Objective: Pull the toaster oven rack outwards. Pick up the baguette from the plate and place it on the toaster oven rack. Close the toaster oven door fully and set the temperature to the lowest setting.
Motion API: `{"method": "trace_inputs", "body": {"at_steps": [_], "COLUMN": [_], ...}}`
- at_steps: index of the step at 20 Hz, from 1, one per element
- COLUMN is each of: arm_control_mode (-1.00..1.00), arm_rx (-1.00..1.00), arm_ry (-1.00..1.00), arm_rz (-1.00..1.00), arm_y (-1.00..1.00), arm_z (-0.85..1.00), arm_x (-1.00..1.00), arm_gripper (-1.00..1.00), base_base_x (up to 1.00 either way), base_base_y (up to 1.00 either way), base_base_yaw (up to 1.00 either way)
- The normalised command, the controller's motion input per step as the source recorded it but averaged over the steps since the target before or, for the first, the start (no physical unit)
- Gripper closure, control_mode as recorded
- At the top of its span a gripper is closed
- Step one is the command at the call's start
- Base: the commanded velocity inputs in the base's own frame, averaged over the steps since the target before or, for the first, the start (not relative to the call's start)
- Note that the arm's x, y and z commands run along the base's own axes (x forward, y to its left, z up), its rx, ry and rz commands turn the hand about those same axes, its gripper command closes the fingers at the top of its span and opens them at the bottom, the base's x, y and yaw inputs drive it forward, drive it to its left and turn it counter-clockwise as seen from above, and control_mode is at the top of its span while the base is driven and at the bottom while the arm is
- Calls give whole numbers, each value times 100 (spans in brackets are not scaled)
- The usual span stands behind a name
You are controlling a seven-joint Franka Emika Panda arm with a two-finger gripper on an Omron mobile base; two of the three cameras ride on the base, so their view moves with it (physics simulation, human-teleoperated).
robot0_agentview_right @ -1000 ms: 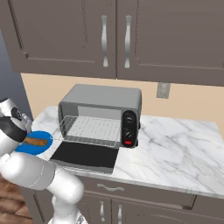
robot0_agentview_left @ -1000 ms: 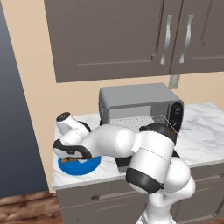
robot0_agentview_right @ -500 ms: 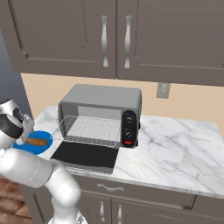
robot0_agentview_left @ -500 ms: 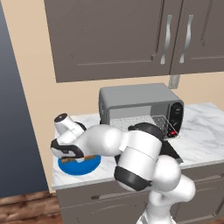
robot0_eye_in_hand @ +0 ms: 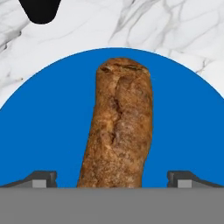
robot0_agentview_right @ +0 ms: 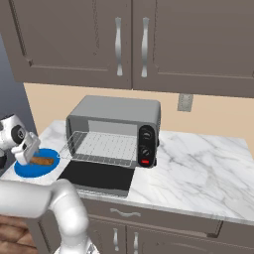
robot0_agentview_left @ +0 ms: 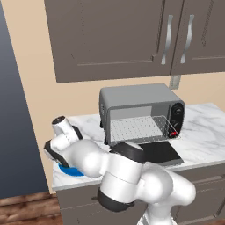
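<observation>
You are at the pick-up step: the toaster oven rack point(robot0_agentview_right: 101, 148) already juts out over the dropped toaster oven door point(robot0_agentview_right: 97, 176), and the baguette point(robot0_eye_in_hand: 118, 127) lies on the plate point(robot0_eye_in_hand: 183, 127) at the left end of the bench point(robot0_agentview_right: 198, 168). Your gripper point(robot0_eye_in_hand: 112, 180) hangs directly above the bread with its jaws wide apart, one fingertip on each side of the loaf and nothing held. The next move, as I read it, calls for a straight descent until the fingers point(robot0_eye_in_hand: 41, 178) flank the crust, then a firm close across the loaf's narrow width. The baguette is a short stubby cylinder, brown with a rough, cracked crust that should give decent friction. The plate is flat, glossy and bright blue; the bench is white veined marble; the rack is a thin silver wire grid, and the toaster oven point(robot0_agentview_left: 139, 112) is a boxy grey metal case.
</observation>
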Motion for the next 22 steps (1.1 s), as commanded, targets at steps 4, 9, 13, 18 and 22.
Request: {"method": "trace_inputs", "body": {"at_steps": [4, 9, 13, 18, 22], "arm_control_mode": [-100, -100, -100, -100, -100], "arm_rx": [0, 0, 0, 0, 0], "arm_ry": [0, 3, 1, 0, -7], "arm_rz": [0, 0, 0, 0, 0], "arm_y": [0, 0, 0, 0, 0], "arm_z": [-30, -40, -38, -17, 6], "arm_x": [4, 0, 0, 0, -4], "arm_gripper": [-100, -100, -100, 100, 100], "base_base_x": [0, 0, 0, 0, 0], "base_base_y": [0, 0, 0, 0, 0], "base_base_yaw": [0, 0, 0, 0, 0]}}
